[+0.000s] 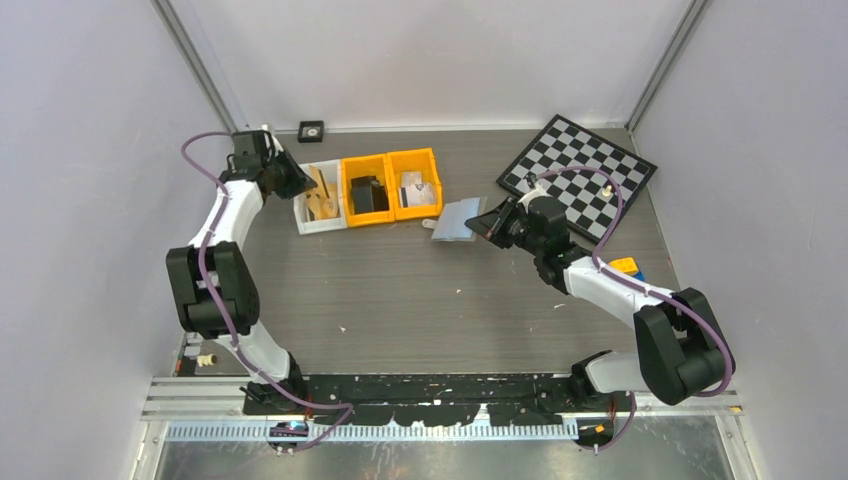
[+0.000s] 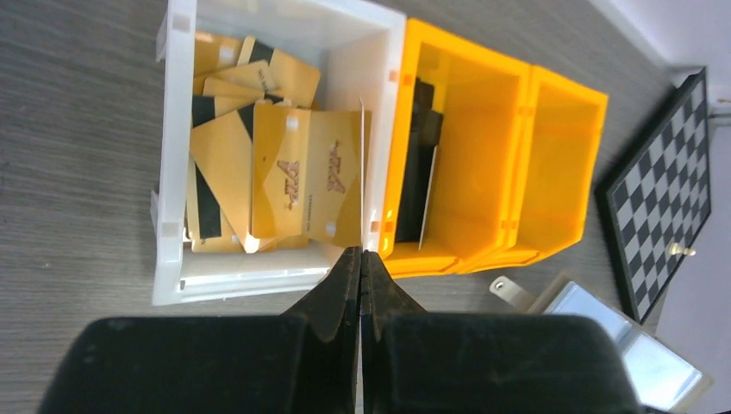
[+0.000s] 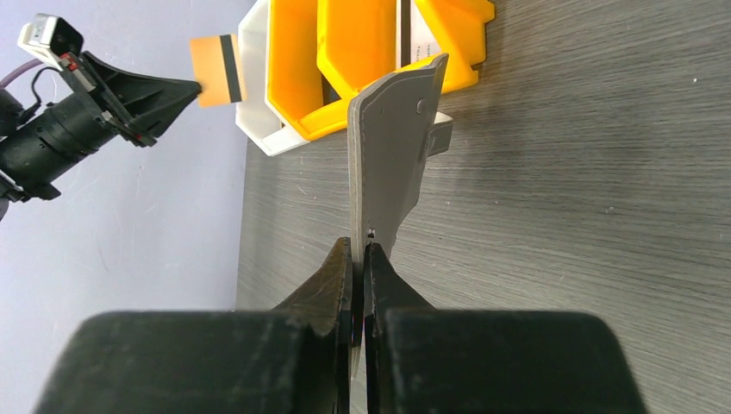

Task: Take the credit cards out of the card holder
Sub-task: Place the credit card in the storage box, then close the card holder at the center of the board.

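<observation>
My left gripper (image 1: 300,181) is shut on a tan-brown credit card with a black stripe (image 3: 217,82) and holds it above the white bin (image 2: 172,172). In the left wrist view the card shows edge-on as a thin line (image 2: 362,172) ahead of the closed gripper (image 2: 360,254). My right gripper (image 3: 359,246) is shut on the edge of the silver-grey card holder (image 3: 392,147), which hangs open and lifted beside the orange bins. The holder also shows in the top view (image 1: 458,220) and the left wrist view (image 2: 625,345). No pale blue card shows clearly.
The white bin holds several tan cards (image 2: 259,164). Two orange bins (image 1: 390,185) stand to its right; the nearer one holds black items (image 2: 422,164). A chessboard (image 1: 580,170) lies at the back right. A blue and yellow object (image 1: 625,267) sits by the right arm.
</observation>
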{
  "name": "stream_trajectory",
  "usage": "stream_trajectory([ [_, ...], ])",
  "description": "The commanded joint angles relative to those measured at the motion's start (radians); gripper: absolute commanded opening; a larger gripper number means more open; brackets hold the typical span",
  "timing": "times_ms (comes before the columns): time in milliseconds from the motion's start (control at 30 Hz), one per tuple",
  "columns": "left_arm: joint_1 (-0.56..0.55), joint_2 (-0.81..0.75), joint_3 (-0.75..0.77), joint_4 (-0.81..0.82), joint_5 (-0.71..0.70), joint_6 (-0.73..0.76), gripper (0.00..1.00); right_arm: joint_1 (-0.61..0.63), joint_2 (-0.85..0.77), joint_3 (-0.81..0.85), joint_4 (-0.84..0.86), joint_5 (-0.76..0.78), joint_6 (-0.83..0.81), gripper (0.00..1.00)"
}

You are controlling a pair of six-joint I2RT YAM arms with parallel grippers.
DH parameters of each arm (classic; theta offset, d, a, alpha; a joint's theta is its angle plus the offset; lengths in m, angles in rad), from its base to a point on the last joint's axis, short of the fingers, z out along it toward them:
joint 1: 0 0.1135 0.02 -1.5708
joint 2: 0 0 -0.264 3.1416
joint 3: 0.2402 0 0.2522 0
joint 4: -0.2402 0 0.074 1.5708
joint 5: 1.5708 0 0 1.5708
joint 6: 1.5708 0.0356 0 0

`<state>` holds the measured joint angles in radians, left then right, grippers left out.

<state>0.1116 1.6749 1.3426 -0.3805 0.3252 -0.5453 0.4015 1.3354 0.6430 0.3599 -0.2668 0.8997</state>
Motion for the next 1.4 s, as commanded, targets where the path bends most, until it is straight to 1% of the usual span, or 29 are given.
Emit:
stream_trajectory([
  [0,0.0,0.032,0.076,-0.047,0.02,0.055,0.0,-0.001,-0.021,0.003,0.059,0.01,0.007,0.0],
  [100,0.0,0.089,0.124,-0.111,0.021,0.075,0.0,-0.002,-0.023,0.001,0.06,0.01,0.005,0.01],
  [200,-0.003,0.122,0.151,-0.132,0.021,0.085,0.0,-0.002,-0.027,0.001,0.058,0.011,0.003,0.01],
  [267,-0.006,0.134,0.164,-0.155,-0.008,0.085,0.0,-0.001,-0.027,0.001,0.059,0.009,0.001,0.01],
  [333,-0.01,0.139,0.178,-0.173,-0.043,0.088,0.09,-0.002,-0.028,0.003,0.058,0.006,0.002,0.0],
  [400,-0.013,0.132,0.177,-0.18,-0.062,0.079,0.26,-0.001,-0.03,0.002,0.057,0.005,-0.001,0.0],
  [467,-0.021,0.116,0.173,-0.179,-0.074,0.071,0.39,-0.002,-0.029,0.005,0.056,0.002,-0.003,0.0],
  [567,-0.059,0.064,0.173,-0.208,-0.121,0.073,0.48,-0.002,-0.027,0.008,0.061,-0.012,-0.002,0.0],
  [633,-0.099,0.016,0.166,-0.23,-0.166,0.077,0.5,-0.002,-0.028,0.007,0.08,-0.031,-0.004,0.0],
  [700,-0.181,-0.05,0.14,-0.24,-0.202,0.065,0.56,-0.001,-0.032,0.004,0.108,-0.059,-0.006,0.0],
  [733,-0.217,-0.093,0.106,-0.224,-0.217,0.05,0.6,-0.002,-0.034,0.003,0.12,-0.072,-0.005,0.0],
  [800,-0.285,-0.196,0.002,-0.147,-0.212,-0.001,0.74,-0.002,-0.033,-0.001,0.156,-0.099,0.003,0.0],
  [833,-0.31,-0.257,-0.067,-0.095,-0.199,-0.038,0.79,-0.001,-0.026,-0.004,0.18,-0.118,0.011,0.0],
  [867,-0.333,-0.32,-0.139,-0.031,-0.185,-0.068,0.86,-0.001,-0.02,-0.006,0.204,-0.136,0.017,0.01],
  [933,-0.357,-0.421,-0.294,0.077,-0.136,-0.113,0.92,-0.001,-0.001,-0.011,0.266,-0.176,0.045,0.01],
  [1033,-0.36,-0.534,-0.417,0.15,-0.067,-0.128,0.95,-0.002,0.04,-0.022,0.385,-0.238,0.107,0.0],
  [1100,-0.36,-0.588,-0.5,0.249,-0.01,-0.157,0.98,-0.001,0.074,-0.018,0.486,-0.292,0.154,0.01],
  [1167,-0.361,-0.632,-0.603,0.408,0.062,-0.221,1.0,0.001,0.103,-0.015,0.574,-0.339,0.206,0.01],
  [1200,-0.36,-0.639,-0.65,0.472,0.08,-0.251,1.0,0.002,0.11,-0.017,0.6,-0.35,0.222,0.01],
  [1267,-0.359,-0.629,-0.723,0.597,0.102,-0.274,1.0,0.001,0.113,-0.015,0.601,-0.356,0.225,0.01],
  [1300,-0.353,-0.611,-0.739,0.623,0.117,-0.283,1.0,0.001,0.113,-0.012,0.593,-0.357,0.219,0.01],
  [1367,-0.343,-0.575,-0.743,0.689,0.201,-0.332,0.99,0.003,0.117,-0.005,0.592,-0.364,0.215,0.0],
])
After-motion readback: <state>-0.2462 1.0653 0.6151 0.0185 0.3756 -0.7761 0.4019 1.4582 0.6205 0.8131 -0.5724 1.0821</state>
